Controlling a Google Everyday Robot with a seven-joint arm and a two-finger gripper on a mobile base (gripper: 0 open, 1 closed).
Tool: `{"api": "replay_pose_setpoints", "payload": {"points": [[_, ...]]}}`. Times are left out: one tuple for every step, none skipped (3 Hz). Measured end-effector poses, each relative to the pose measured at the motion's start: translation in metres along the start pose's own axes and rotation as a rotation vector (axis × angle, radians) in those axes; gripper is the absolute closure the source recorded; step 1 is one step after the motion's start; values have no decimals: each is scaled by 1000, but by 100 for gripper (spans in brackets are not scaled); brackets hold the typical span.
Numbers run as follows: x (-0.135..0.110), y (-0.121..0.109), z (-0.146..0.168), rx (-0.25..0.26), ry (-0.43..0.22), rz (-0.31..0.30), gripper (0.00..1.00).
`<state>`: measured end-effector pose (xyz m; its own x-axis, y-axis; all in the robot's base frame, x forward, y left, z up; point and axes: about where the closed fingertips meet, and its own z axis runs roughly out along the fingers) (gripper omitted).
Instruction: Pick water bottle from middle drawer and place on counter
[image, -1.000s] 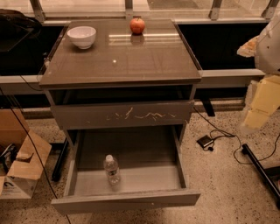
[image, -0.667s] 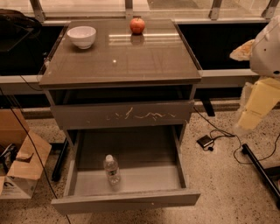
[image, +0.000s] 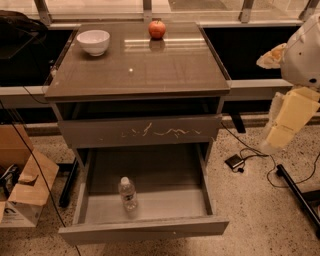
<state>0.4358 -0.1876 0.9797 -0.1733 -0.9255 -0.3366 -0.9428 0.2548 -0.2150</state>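
The water bottle (image: 128, 193), clear with a white cap, stands upright on the floor of the open middle drawer (image: 165, 202), near its front and left of centre. The counter (image: 150, 67) is the glossy top of the cabinet above. My arm is at the right edge of the camera view, beside the cabinet and well above and to the right of the drawer. The gripper (image: 280, 132) is at the arm's cream-coloured lower end and points down towards the floor. It holds nothing that I can see.
A white bowl (image: 93, 41) and a red apple (image: 157, 29) sit at the back of the counter. The drawer front with pale scratches (image: 145, 132) is shut above the open drawer. A cardboard box (image: 22, 187) stands on the floor at left. Cables and a small black device (image: 234, 162) lie at right.
My arm has moved a little to the left, towards the cabinet. The bottle and the drawer have not moved.
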Motion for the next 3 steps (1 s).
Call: {"api": "replay_pose_setpoints", "payload": {"points": [[-1, 3, 29, -50, -85, 50, 0], [-6, 7, 66, -104, -174, 90, 0], [-11, 10, 106, -162, -285, 113, 0]]}}
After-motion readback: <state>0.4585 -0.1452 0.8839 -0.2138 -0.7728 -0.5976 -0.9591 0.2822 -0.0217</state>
